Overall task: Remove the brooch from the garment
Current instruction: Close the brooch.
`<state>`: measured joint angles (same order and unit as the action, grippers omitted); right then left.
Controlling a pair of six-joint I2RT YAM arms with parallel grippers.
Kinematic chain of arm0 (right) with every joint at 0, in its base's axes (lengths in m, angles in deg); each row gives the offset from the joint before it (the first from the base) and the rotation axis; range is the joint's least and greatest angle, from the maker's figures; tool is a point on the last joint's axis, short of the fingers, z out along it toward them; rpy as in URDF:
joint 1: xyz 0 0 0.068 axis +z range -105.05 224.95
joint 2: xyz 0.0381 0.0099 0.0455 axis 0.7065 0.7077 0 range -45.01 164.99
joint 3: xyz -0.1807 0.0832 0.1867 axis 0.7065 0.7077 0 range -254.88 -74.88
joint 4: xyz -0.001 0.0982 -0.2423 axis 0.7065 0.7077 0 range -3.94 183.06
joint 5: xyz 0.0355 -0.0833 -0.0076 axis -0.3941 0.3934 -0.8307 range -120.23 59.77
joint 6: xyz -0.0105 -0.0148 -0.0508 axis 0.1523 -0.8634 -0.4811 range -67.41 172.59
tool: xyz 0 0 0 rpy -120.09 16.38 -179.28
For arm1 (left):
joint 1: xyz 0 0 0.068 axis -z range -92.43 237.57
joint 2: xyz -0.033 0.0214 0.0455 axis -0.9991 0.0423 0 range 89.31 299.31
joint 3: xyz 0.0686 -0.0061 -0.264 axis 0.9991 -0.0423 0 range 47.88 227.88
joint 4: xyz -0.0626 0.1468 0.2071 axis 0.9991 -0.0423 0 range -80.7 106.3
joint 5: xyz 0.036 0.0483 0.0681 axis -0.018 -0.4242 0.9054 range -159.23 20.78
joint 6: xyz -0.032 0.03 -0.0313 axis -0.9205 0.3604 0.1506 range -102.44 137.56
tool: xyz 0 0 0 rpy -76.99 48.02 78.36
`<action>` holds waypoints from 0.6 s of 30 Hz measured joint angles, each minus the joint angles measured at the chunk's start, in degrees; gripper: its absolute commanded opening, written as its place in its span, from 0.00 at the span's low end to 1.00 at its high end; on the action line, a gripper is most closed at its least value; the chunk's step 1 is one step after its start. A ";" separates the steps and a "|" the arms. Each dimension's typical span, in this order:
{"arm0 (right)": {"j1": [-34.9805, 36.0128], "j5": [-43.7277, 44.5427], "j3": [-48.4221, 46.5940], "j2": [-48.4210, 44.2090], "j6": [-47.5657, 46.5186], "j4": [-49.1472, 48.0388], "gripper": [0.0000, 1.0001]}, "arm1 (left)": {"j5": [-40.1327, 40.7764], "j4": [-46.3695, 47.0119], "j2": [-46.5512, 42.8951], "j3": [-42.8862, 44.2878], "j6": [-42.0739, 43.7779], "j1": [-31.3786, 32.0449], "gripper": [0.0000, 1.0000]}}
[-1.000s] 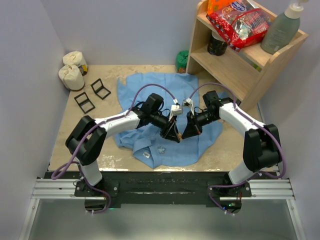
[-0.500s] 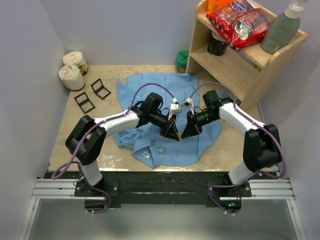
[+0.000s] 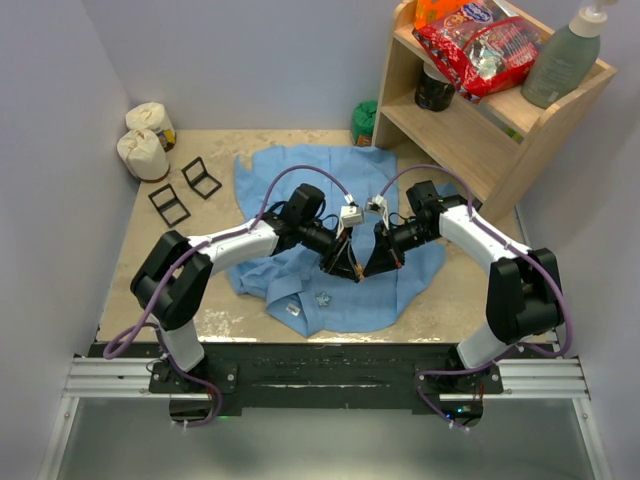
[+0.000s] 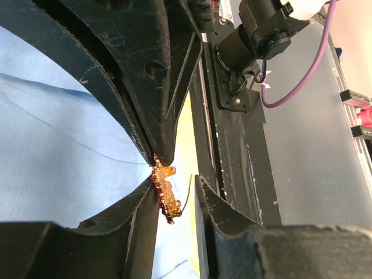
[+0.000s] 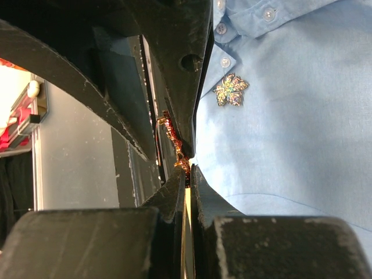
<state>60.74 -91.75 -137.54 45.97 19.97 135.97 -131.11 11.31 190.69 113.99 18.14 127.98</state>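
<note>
The garment (image 3: 300, 180) is a light-blue shirt lying spread on the table. Both arms meet above its lower front. My right gripper (image 5: 188, 168) is shut on one end of a small orange-gold brooch (image 4: 164, 189), well above the cloth (image 5: 290, 128). My left gripper (image 4: 177, 186) faces it, open. The brooch lies against its left finger (image 4: 136, 215), and a gap shows to the right finger. In the top view the two grippers' tips touch, left gripper (image 3: 345, 268) and right gripper (image 3: 372, 266), and a bit of the brooch shows between them.
A glittery leaf-shaped pin (image 5: 231, 92) sits on the shirt below the collar buttons, and shows from above too (image 3: 322, 297). A wooden shelf (image 3: 470, 130) with a snack bag (image 3: 475, 45) and a bottle (image 3: 562, 60) stands at the back right. Two white sacks (image 3: 145, 150) and two black stands (image 3: 185, 190) are at the left.
</note>
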 measured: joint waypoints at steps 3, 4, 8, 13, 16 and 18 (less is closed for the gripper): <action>0.00 -0.04 0.00 0.02 -0.52 0.15 0.00 | -0.28 -0.31 0.00 0.00 0.55 -0.11 0.34; 0.00 -0.04 0.00 0.07 -0.81 0.26 0.00 | -0.35 -0.48 0.00 0.02 0.83 -0.15 0.33; 0.00 -0.02 0.00 0.24 -1.51 0.52 0.00 | -0.31 -1.14 0.00 0.07 2.43 -0.13 0.31; 0.04 -0.04 -0.02 0.44 -2.54 1.42 0.00 | 0.61 -2.73 -0.02 0.46 5.33 0.37 0.28; 0.07 0.00 -0.02 0.50 -2.95 1.95 0.00 | 1.33 -4.11 -0.02 1.07 7.15 0.81 0.26; 0.04 0.02 -0.02 0.50 -3.13 2.16 0.00 | 1.73 -4.68 -0.02 1.27 7.91 0.96 0.26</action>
<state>60.78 -91.72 -137.56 46.48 16.85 138.13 -129.39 6.63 190.67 115.26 26.06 128.94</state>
